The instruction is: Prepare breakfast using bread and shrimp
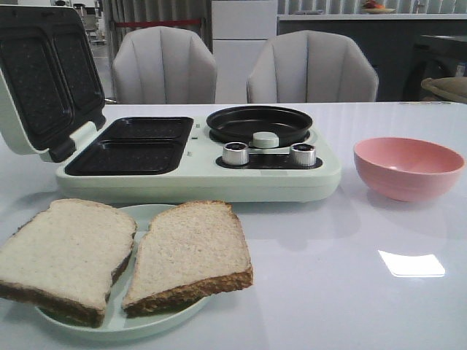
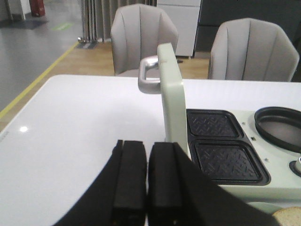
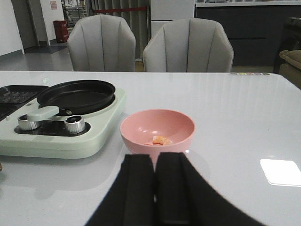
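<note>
Two bread slices (image 1: 66, 251) (image 1: 191, 251) lie side by side on a pale green plate (image 1: 128, 324) at the front left. Behind it stands the pale green breakfast maker (image 1: 292, 179), lid (image 1: 44, 80) open, with two dark sandwich plates (image 1: 135, 146) and a round black pan (image 1: 259, 124). The pink bowl (image 1: 408, 168) at its right holds a small pink-orange shrimp piece (image 3: 161, 140). My left gripper (image 2: 147, 157) is slightly open and empty, next to the upright lid (image 2: 170, 94). My right gripper (image 3: 156, 167) is slightly open, just before the bowl (image 3: 157, 132). Neither gripper shows in the front view.
Two silver knobs (image 1: 235, 153) (image 1: 303, 154) sit at the maker's front. Two grey chairs (image 1: 164, 65) (image 1: 312, 67) stand behind the white table (image 1: 350, 292). A corner of bread (image 2: 288, 217) shows in the left wrist view.
</note>
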Tool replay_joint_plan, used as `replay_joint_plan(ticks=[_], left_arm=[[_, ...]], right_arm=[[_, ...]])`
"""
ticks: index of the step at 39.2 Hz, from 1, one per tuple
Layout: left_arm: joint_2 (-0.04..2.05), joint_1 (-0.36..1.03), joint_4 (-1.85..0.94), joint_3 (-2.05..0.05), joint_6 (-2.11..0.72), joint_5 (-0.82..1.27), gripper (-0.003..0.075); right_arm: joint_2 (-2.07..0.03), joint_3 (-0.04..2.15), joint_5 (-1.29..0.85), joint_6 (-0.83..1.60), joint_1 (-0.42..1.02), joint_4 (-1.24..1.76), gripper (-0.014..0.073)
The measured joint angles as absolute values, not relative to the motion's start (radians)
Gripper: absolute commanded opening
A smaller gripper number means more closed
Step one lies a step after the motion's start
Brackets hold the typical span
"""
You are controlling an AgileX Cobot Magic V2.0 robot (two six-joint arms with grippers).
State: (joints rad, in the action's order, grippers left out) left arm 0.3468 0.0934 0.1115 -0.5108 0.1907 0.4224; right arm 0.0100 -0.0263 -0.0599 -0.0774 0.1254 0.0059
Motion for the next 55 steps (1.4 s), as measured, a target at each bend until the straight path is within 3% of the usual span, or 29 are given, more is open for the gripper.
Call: replay_joint_plan(ticks=[9,13,19,22,48,55], left_arm=[[0.364,0.151,0.112,-0.495,0.191,0.42,0.0141],[0.364,0.157,0.123,-0.493,0.191,0.432,0.0258],[0.364,0.157,0.127,-0.493,0.191,0.44,0.0528],[0.364,0.157,0.127,-0.493,0.191,0.44,0.0581],[0.364,0.159,0.11,-0.493,0.097,0.524,0.0584],[0.364,0.253,0.161,-0.493,-0.021,0.61,0.0584]], right_arm=[[0.01,-0.026,-0.062,-0.077,0.125,0.006,0.014],[0.01,-0.026,-0.062,-0.077,0.125,0.006,0.014],[0.01,-0.026,-0.062,-0.077,0.125,0.006,0.014],[0.01,-0.026,-0.062,-0.077,0.125,0.006,0.014],[0.01,-0.026,-0.062,-0.077,0.125,0.006,0.014],[0.01,-0.026,-0.062,-0.077,0.125,0.006,0.014]])
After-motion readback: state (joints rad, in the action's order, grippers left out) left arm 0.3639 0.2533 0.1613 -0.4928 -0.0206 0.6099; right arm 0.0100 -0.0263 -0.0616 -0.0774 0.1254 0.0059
